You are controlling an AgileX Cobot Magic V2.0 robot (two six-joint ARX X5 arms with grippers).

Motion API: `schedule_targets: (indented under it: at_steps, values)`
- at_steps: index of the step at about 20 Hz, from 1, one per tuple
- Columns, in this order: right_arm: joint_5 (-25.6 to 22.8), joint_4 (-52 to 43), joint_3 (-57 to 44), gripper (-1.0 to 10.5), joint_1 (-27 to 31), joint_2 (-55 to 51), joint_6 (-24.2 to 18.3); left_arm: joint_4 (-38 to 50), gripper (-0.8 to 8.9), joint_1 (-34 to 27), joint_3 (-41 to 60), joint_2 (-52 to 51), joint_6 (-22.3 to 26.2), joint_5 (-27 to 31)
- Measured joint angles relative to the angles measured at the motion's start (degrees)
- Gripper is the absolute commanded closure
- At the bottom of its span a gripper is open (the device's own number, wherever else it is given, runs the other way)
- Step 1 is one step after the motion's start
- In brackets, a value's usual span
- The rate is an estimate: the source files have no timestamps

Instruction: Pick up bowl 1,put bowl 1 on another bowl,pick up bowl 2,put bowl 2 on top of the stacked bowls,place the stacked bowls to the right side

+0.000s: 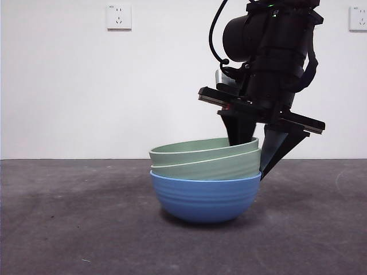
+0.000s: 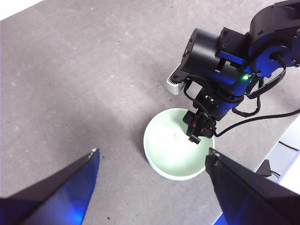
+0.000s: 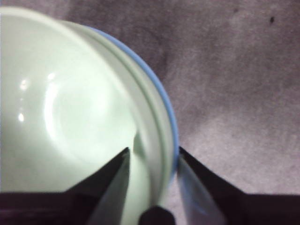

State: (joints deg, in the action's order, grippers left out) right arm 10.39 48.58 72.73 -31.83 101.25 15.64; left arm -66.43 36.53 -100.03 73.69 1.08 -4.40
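- The stacked bowls point(image 1: 205, 180) stand on the grey desk point(image 1: 69, 229), a little right of the middle in the front view.
- The blue bowl point(image 1: 205, 199) is at the bottom, its ribbed outside resting on the desk.
- Two pale green bowls are nested in it: the lower green bowl point(image 1: 200, 167) sits inside the blue rim, and the upper green bowl point(image 1: 198, 149) sits in that one, tilted so that its right side is higher than its left.
- The right gripper point(image 1: 256, 150) comes down from above on the right side of the stack.
- Its jaws straddle the rims there: one black jaw reaches down inside the upper green bowl, the other hangs outside the wall of the stack, its tip close to the blue rim.
- In the right wrist view the rims of the three bowls point(image 3: 161, 140) pass between the two jaws; the jaws stand narrowly apart with the walls between them, but whether they press on the bowls I cannot tell.
- The left gripper point(image 2: 152, 164) hangs high above the desk, away from the stack; its jaws are spread wide and hold nothing.
- From the left wrist view the pale inside of the upper green bowl point(image 2: 171, 150) shows, with the right gripper point(image 2: 199, 129) at its rim.
- On the white wall point(image 1: 57, 86) behind are two sockets, one point(image 1: 118, 16) at the upper left and one point(image 1: 358, 18) at the right edge.
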Motion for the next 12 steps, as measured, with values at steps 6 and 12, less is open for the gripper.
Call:
schedule_targets:
  at_steps: [6, 12]
  values:
    - [0.13, -0.77, 0.04, 9.6, 0.09, -0.07, 0.02, 0.00, 4.32, 0.00, 0.00, 0.00, 0.00, 0.00]
    - [0.20, -1.03, 0.04, 9.6, 0.35, -0.31, -0.26, 0.00, 4.32, 0.00, 0.00, 0.00, 0.00, 0.00]
